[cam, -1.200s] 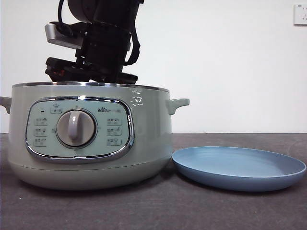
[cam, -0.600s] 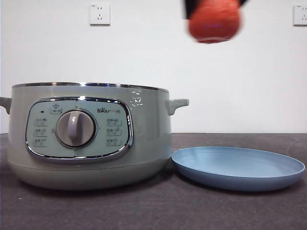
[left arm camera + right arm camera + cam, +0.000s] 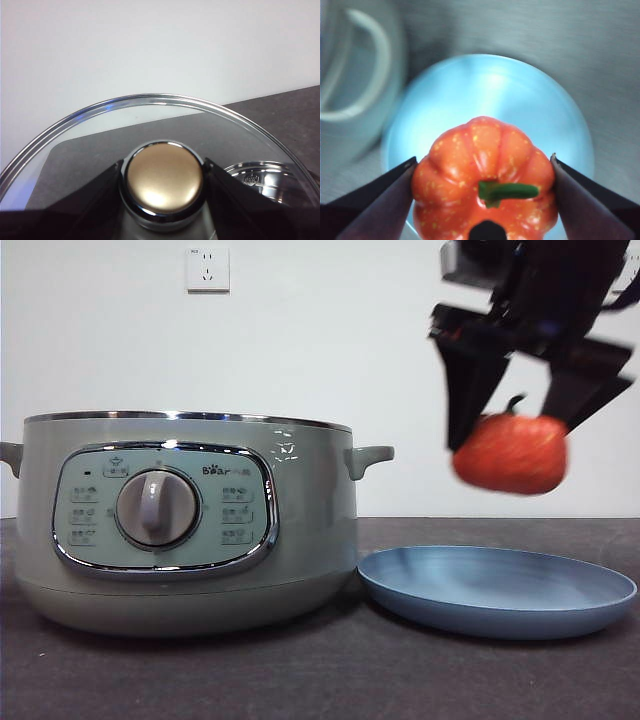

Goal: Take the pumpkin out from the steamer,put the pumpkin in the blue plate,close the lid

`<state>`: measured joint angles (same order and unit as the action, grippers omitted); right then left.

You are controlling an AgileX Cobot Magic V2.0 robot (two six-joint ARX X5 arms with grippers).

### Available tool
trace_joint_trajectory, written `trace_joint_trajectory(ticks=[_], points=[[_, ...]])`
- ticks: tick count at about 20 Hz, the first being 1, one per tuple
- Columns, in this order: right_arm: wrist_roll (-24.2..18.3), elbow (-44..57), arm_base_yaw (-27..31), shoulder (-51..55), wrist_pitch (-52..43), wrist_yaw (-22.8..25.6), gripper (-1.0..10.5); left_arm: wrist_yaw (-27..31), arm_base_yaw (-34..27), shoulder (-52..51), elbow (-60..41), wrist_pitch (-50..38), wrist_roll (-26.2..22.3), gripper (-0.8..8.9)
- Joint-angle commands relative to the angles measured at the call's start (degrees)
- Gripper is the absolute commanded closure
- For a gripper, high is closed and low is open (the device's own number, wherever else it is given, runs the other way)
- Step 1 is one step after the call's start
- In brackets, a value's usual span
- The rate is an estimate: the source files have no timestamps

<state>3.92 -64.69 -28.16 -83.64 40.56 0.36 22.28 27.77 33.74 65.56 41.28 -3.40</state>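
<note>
My right gripper [image 3: 510, 440] is shut on the orange-red pumpkin [image 3: 510, 453] and holds it in the air above the blue plate [image 3: 497, 590]. In the right wrist view the pumpkin [image 3: 485, 170] with its green stem sits between both jaws, over the plate [image 3: 490, 95]. The sage-green steamer [image 3: 185, 520] stands open on the left, its top without a lid. My left gripper [image 3: 162, 180] is shut on the knob of the glass lid [image 3: 150, 120] and holds it out of the front view.
The steamer's side handle [image 3: 368, 457] points toward the plate and shows in the right wrist view [image 3: 355, 75]. A dark table [image 3: 320, 680] lies under everything. A white wall with sockets [image 3: 208, 269] is behind.
The right gripper lifted the pumpkin out of the steamer, carried it to the right and lowered it over the blue plate. The steamer and plate have not moved.
</note>
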Motion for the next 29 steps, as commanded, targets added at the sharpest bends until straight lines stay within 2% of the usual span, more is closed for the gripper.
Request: trace_joint_trajectory(ticks=[1, 5, 7, 9, 10, 14, 16, 21, 26, 29], points=[[0.5, 0.5, -0.5, -3.1, -2.3, 0.0, 9.5, -0.1, 0.0, 1.0, 0.5, -2.9, 0.4, 8.26], [-0.8, 0.5, -0.4, -10.1, -2.6, 0.0, 9.5, -0.8, 0.0, 4.0, 0.5, -2.6, 0.4, 8.26], [-0.8, 0.5, -0.4, -12.8, -2.5, 0.0, 9.4, -3.1, 0.0, 5.0, 0.5, -2.6, 0.4, 8.26], [-0.7, 0.5, -0.4, -13.9, -2.6, 0.0, 9.0, -3.3, 0.0, 5.3, 0.5, -2.5, 0.4, 8.26], [-0.7, 0.5, -0.4, -14.0, -2.6, 0.0, 8.4, -3.3, 0.0, 5.3, 0.5, -2.6, 0.4, 8.26], [-0.7, 0.5, -0.3, -14.0, -2.5, 0.0, 4.8, -3.2, 0.0, 5.3, 0.5, -2.6, 0.4, 8.26], [-0.2, 0.5, -0.4, -14.0, -2.6, 0.2, 3.6, -3.2, 0.0, 5.3, 0.5, -2.6, 0.4, 8.26], [0.8, 0.5, -0.4, -12.9, -2.5, 0.0, 3.5, -3.3, 0.0, 5.3, 0.5, -2.6, 0.4, 8.26], [0.7, 0.5, -0.4, -3.8, -1.1, 0.0, 3.5, -3.4, 0.0, 6.9, 0.5, -3.1, 0.4, 8.26], [0.7, 0.5, -0.4, 3.3, -1.1, 0.0, 3.5, -7.5, 0.0, 9.7, 0.5, -3.7, 0.4, 8.26]])
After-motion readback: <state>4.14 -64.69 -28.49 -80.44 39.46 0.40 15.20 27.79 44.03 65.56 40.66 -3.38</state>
